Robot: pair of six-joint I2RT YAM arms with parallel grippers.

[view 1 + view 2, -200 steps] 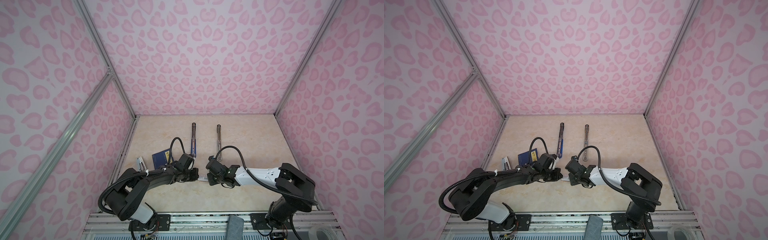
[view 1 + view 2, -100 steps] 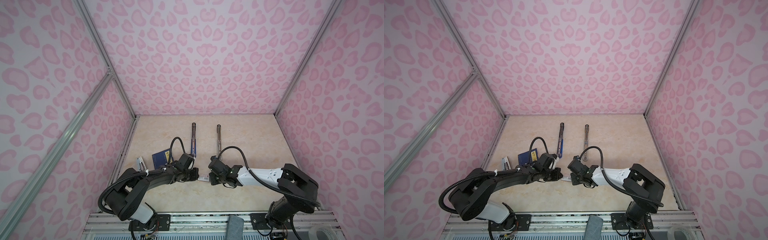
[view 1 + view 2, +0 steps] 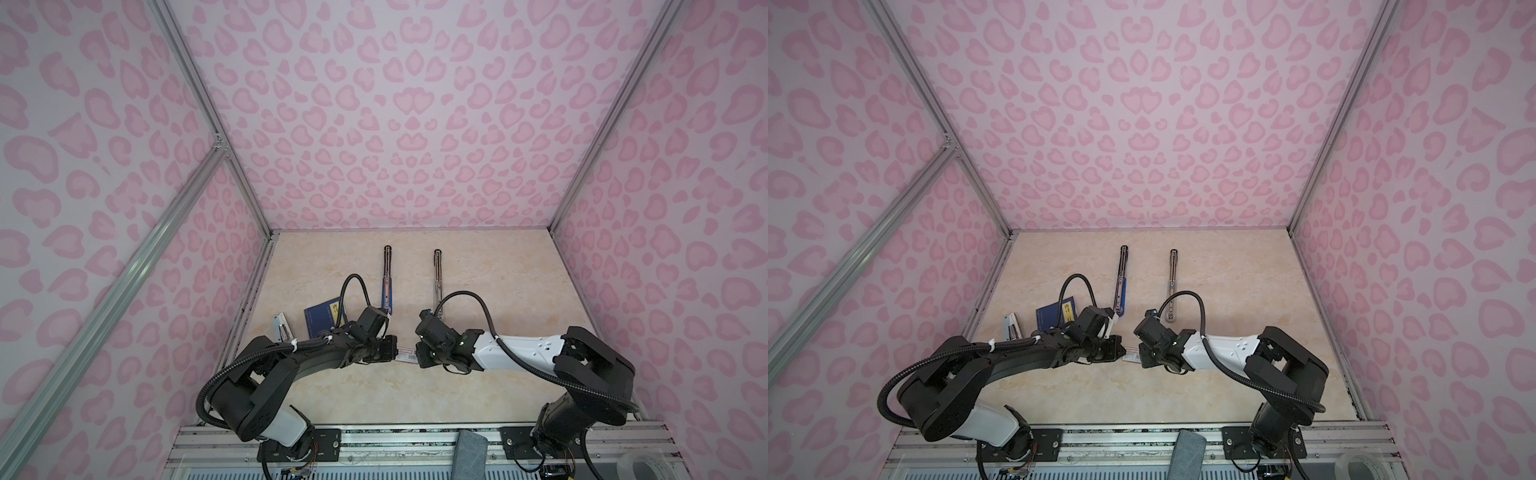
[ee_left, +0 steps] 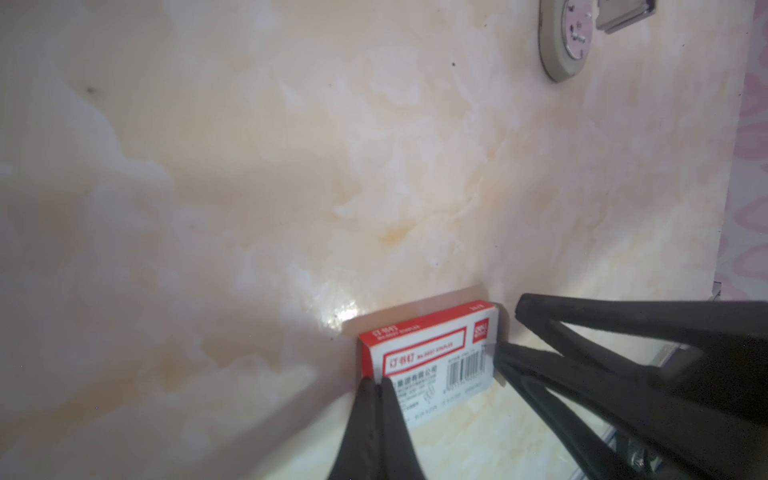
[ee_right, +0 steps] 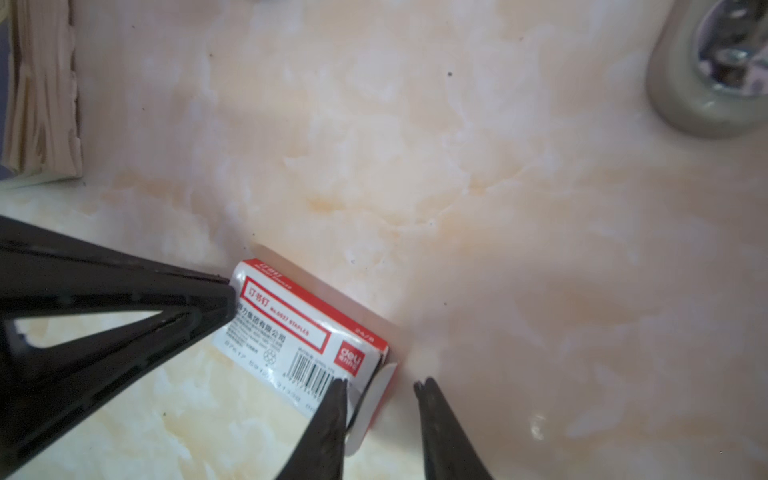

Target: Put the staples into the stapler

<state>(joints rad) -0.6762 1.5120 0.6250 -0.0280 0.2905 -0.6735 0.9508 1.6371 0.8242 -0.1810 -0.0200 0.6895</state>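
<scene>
1. My left claw [image 4: 376, 380] is closed, its two black fingers pressed together. The tips sit on one short end of the staple box [image 4: 428, 353]. I cannot tell whether any card is nipped between them.
2. My right claw [image 5: 380, 384] stands partly open at the opposite short end and grips nothing. One fingertip lies on the barcode corner, and the box's open end flap [image 5: 376, 399] stands loose in the gap.
3. There is one staple box: small, flat card, white with a red border and a barcode, its surface shiny. It lies flat on the bench [image 3: 519, 291], about midway between the left and right edges and nearer the front edge than the back.
4. There are two staplers, both long and narrow, lying lengthways from back to front, side by side but apart. The blue stapler [image 3: 386, 286] is beyond my left claw. The grey stapler [image 3: 437, 274] is beyond my right claw and has a rounded grey end with bright metal on it.
5. One dark blue booklet [image 3: 322, 318] with cream page edges lies flat towards the left edge. Just beside it, between it and that edge, is one small pale tray [image 3: 282, 328] with a grey strip in it. The strip looks like staples, but it is too small to be sure.
6. The bench top is smooth, cream and marbled. The right side, the back corners and the strip along the front edge lie bare.
</scene>
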